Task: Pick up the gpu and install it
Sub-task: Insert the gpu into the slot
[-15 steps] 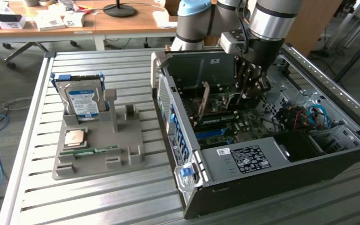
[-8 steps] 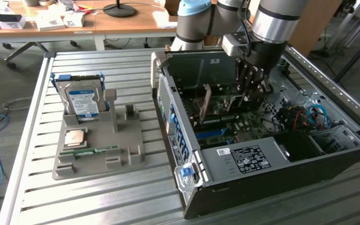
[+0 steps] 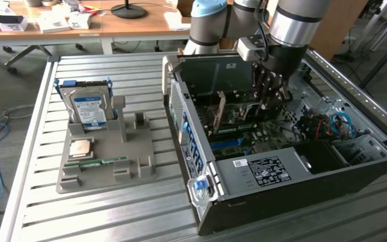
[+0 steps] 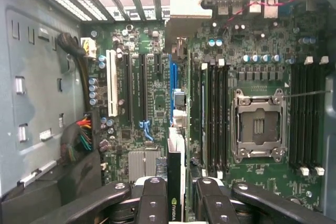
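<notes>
The claw (image 4: pixel 177 192) is clenched on the graphics card (image 4: pixel 175 174), which stands edge-on between its fingers inside the computer case (image 3: pixel 261 176). The blue slot (image 4: pixel 172 80) lies just beyond its tips. A skewed or offset descent could jam the card's edge or scrape the board (image 4: pixel 157 98).
</notes>
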Controlling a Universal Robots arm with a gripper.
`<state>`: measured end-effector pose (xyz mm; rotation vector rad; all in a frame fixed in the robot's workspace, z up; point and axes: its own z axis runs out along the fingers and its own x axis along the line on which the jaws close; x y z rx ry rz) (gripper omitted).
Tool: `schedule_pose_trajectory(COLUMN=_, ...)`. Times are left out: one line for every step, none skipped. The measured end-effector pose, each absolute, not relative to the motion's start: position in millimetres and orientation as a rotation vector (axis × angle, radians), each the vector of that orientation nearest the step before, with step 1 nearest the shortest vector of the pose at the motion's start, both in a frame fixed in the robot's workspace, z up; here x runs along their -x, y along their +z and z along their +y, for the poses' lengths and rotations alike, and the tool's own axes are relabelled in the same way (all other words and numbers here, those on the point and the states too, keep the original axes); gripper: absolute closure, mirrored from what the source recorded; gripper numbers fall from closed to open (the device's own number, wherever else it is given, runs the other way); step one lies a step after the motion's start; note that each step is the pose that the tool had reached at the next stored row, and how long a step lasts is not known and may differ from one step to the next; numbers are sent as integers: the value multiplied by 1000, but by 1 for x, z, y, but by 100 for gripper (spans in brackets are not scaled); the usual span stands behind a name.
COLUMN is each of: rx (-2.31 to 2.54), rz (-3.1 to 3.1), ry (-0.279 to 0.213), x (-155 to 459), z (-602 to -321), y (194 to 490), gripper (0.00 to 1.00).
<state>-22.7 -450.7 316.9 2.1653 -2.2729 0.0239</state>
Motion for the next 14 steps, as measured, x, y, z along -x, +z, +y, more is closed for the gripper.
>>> schedule_pose_trajectory(rx=-2165, rz=-2273, ry=24, x=25, z=-451, y=317, gripper=74)
schedule_pose_trajectory(rx=-2165, rz=-2273, ry=24, x=26, z=-451, y=317, gripper=74)
schedule_pose_trajectory(rx=-2165, rz=-2273, ry=24, x=27, z=-451, y=317, gripper=74)
schedule_pose_trajectory(rx=-2165, rz=-2273, ry=24, x=28, z=-451, y=317, gripper=74)
schedule_pose_trajectory(rx=-2165, rz=-2273, ry=24, x=28, z=-451, y=317, gripper=74)
schedule_pose_trajectory(rx=-2165, rz=-2273, ry=24, x=29, z=-451, y=317, gripper=74)
schedule_pose_trajectory(rx=-2165, rz=-2273, ry=24, x=29, z=-451, y=316, gripper=74)
schedule_pose_trajectory(rx=-2165, rz=-2273, ry=24, x=29, z=-451, y=315, gripper=74)
schedule_pose_trajectory(rx=-2166, rz=-2273, ry=24, x=29, z=-451, y=314, gripper=74)
schedule_pose_trajectory(rx=-2166, rz=-2273, ry=25, x=29, z=-451, y=313, gripper=74)
schedule_pose_trajectory(rx=-2166, rz=-2273, ry=25, x=30, z=-451, y=311, gripper=74)
schedule_pose_trajectory(rx=-2166, rz=-2274, ry=25, x=30, z=-451, y=310, gripper=74)
schedule_pose_trajectory(rx=-2166, rz=-2274, ry=26, x=30, z=-451, y=308, gripper=74)
schedule_pose_trajectory(rx=-2166, rz=-2274, ry=26, x=30, z=-451, y=307, gripper=74)
